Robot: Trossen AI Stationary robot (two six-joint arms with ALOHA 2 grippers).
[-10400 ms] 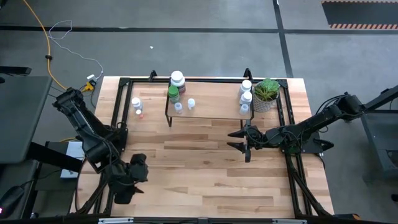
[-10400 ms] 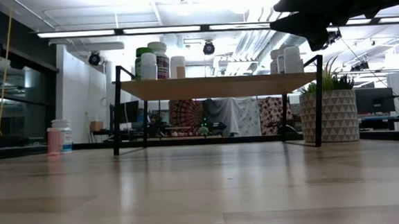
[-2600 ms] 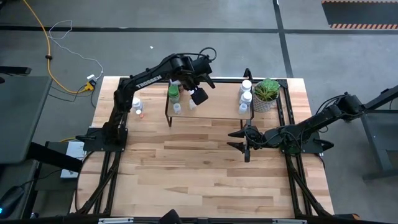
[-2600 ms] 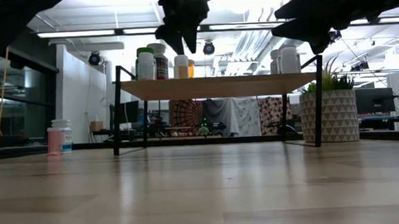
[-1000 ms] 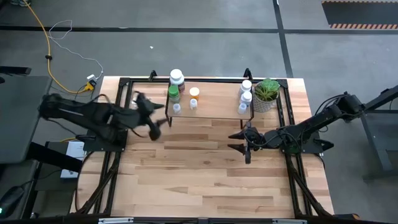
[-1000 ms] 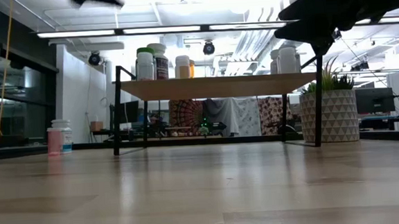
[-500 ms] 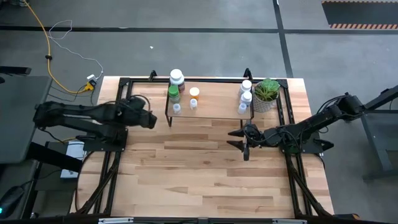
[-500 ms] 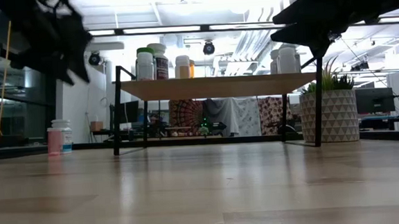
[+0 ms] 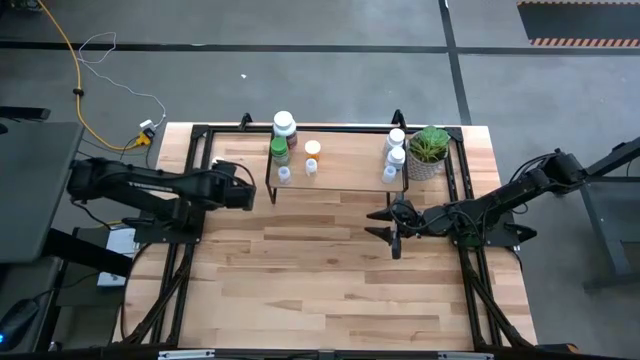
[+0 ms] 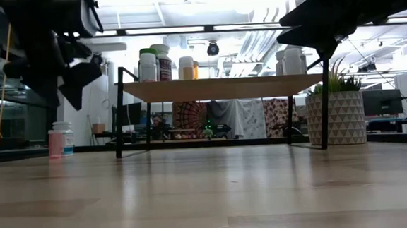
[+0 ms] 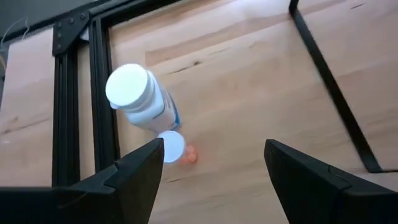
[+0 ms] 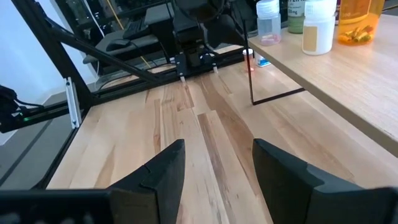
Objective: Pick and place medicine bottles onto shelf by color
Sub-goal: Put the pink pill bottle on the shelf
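Left wrist view, bottles beyond open left pincer

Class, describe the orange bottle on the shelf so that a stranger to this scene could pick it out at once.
Find the shelf, the low wooden board on black legs. Bottles cluster at both ends; look at the group away from the potted plant. The orange bottle is the only amber-coloured one there, beside white and green-capped neighbours.

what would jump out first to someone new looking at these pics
The shelf at the table's far edge, with bottles clustered at both ends and an orange bottle standing out among the white ones. Next, the left end effector, open above two bottles standing on the tabletop left of the shelf. The right end effector hovers open in front of the shelf, near the potted plant.
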